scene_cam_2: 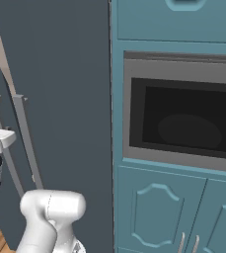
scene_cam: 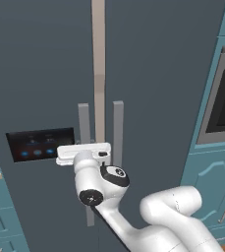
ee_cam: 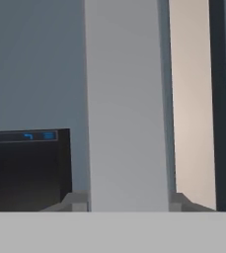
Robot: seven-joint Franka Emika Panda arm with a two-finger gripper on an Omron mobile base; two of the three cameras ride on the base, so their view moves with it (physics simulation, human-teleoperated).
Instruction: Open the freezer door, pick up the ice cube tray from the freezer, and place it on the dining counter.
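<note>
Straddling the freezer door's [scene_cam: 40, 74] rigid vertical bar handle [ee_cam: 127, 104], the gripper [ee_cam: 127, 201] stands partly open, grip unconfirmed; the heavy hinged door likely wants a firm mid-bar hold.

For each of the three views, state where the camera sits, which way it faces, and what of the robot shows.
Left base view: behind-left, facing the freezer door; arm, gripper at handle.
Right base view: behind-right, facing the oven; arm at left.
Hand view: on the hand, facing the handle, beside the control panel.
Both base views share the handles.
</note>
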